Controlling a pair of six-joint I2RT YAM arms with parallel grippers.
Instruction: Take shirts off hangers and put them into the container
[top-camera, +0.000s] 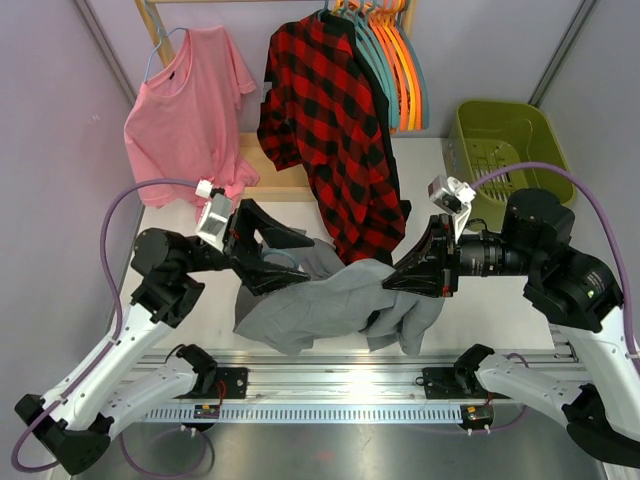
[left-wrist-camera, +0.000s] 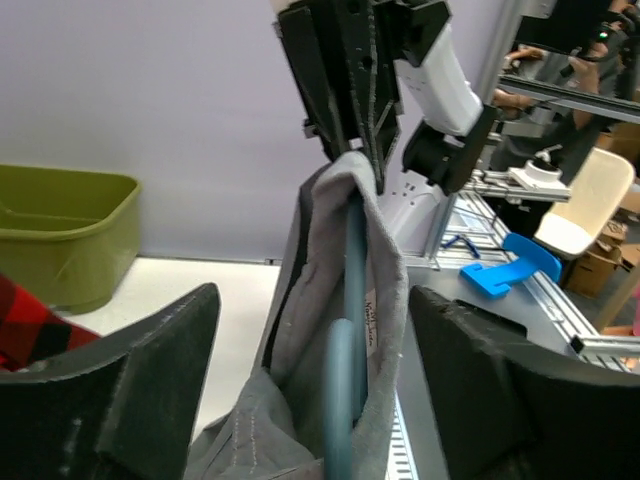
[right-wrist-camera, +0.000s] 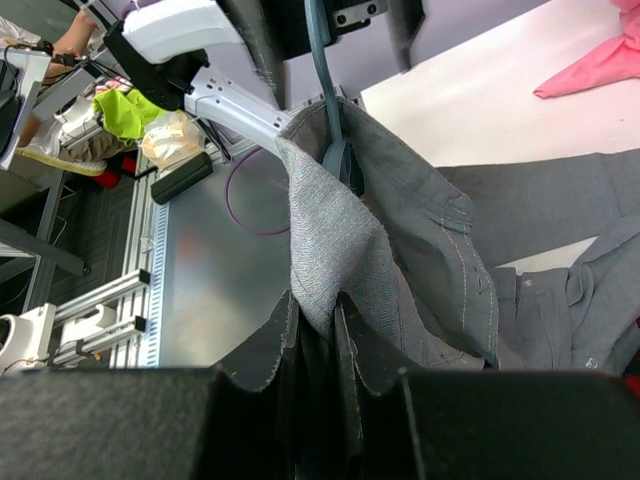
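Left gripper (left-wrist-camera: 312, 300), jaws apart around the collar of the grey shirt (top-camera: 310, 305), should pinch only the teal hanger (left-wrist-camera: 340, 400) while the right gripper (right-wrist-camera: 320, 330) stands clamped on the cloth.

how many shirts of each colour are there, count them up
pink shirt: 1
plaid shirt: 1
grey shirt: 1
black shirt: 1, mostly hidden behind the plaid shirt
total: 4
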